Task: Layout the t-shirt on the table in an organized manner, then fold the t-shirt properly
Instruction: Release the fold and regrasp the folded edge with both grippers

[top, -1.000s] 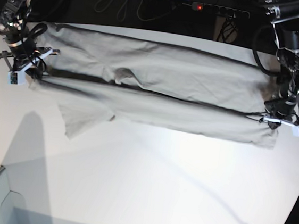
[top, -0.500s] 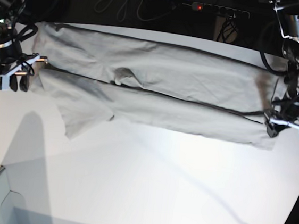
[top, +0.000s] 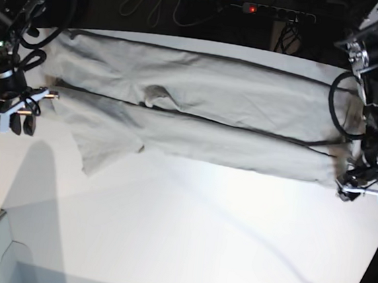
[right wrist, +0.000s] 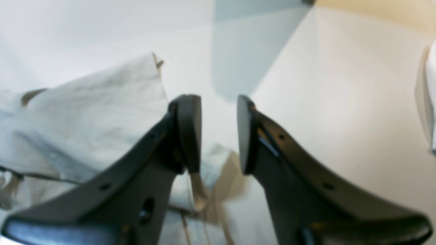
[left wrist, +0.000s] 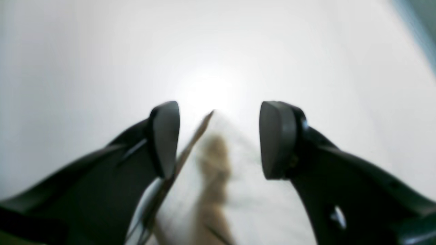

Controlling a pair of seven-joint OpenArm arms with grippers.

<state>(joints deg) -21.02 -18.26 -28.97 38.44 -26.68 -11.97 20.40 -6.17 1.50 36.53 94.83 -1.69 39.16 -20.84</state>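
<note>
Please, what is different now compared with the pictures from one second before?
Both grippers let go of the t-shirt and backed off sideways: the right gripper moved outward past the shirt's end over the bare table, and the left gripper rose a little and moved toward the front edge and outward off the other end. Both now stand open, holding nothing. The shirt stayed folded lengthwise in the same place.

You have wide bare room on the near half of the table point(top: 185, 242), from the front edge up to the t-shirt point(top: 198, 115). The t-shirt lies as a long band across the far half and almost reaches the far edge. Behind that edge, cables and a power strip point(top: 273, 12) stand close. At both side edges an arm stands just beside the cloth ends.
</note>
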